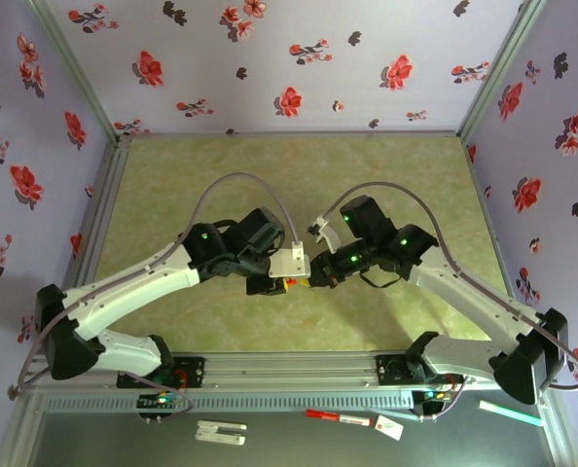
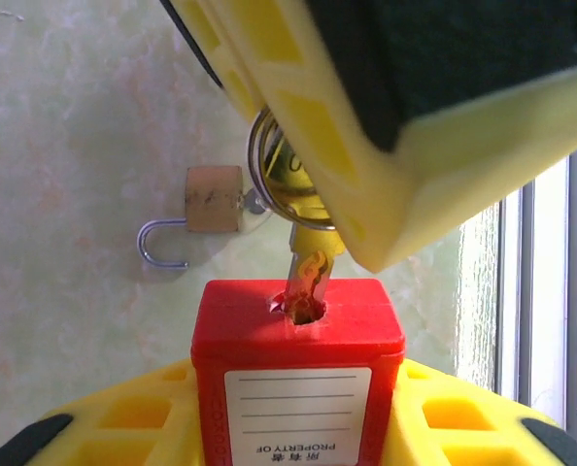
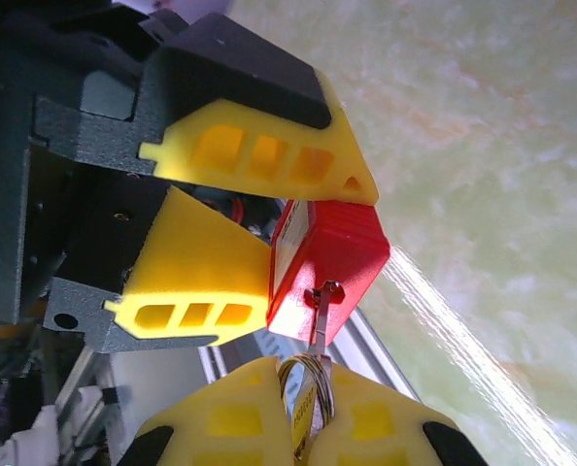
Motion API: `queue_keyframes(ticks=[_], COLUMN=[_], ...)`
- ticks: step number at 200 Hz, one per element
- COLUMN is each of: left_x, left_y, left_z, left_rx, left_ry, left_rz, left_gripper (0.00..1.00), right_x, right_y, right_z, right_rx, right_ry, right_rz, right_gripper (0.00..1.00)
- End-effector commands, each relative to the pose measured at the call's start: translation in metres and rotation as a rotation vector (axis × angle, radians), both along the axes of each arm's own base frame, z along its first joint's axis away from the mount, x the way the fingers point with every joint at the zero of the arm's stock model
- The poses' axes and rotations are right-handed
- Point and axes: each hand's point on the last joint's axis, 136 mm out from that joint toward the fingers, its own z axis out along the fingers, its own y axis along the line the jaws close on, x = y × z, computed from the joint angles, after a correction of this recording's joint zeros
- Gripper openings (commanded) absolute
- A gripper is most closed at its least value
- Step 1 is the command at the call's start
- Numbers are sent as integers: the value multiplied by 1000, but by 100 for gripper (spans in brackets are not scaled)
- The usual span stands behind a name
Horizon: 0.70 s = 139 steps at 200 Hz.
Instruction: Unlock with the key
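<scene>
My left gripper (image 2: 298, 432) is shut on a red padlock (image 2: 298, 359) with a white label, its keyhole facing away from the wrist. A metal key (image 2: 308, 274) on a ring with a yellow tag has its tip in that keyhole. My right gripper (image 3: 308, 427) is shut on the key's (image 3: 322, 316) head and ring, just below the red padlock (image 3: 332, 257). From above, both grippers meet at the table's middle, the left gripper (image 1: 275, 281) and the right gripper (image 1: 314, 276) on either side of the red padlock (image 1: 289, 283). The padlock's shackle is hidden.
A small brass padlock (image 2: 214, 199) with its shackle open lies on the green mat beyond the red one. The aluminium rail (image 1: 299, 370) runs along the near edge. In front of it lie a white part (image 1: 221, 431), a red marker (image 1: 336, 417) and a teal pen (image 1: 510, 413).
</scene>
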Motion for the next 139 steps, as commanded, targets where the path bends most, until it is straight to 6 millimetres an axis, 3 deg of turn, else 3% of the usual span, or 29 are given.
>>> queue_keyframes(ticks=[1, 16, 27, 40, 61, 81, 100, 119, 139], left_x=[-17, -8, -6, -10, -21, -32, -40, -38, -28], left_y=[-106, -111, -113, -113, -111, -106, -106, -108, -114], left_z=[179, 178, 187, 200, 215, 223, 222, 211, 204], left_rx=[-736, -743, -760, -802, -847, -880, -861, -820, -807], left_ry=[-220, -347, -395, -408, -350, -181, -69, -30, -85], left_rz=[-244, -201, -192, -202, -242, -303, -349, -354, -317], left_gripper=[0, 0, 0, 0, 0, 0, 0, 0, 0], right_x=[2, 6, 13, 25, 35, 28, 11, 8, 17], right_y=[9, 18, 19, 19, 26, 21, 7, -1, 7], right_z=[-24, -18, -24, -28, -16, -21, -37, -48, -43], right_rx=[-57, 1, -19, -7, 148, 130, -14, -102, -87], right_ry=[-84, -18, 13, 100, 228, 130, -70, -203, -187], right_rz=[79, 53, 18, -44, -77, -16, 92, 153, 109], right_gripper=[0, 0, 0, 0, 0, 0, 0, 0, 0])
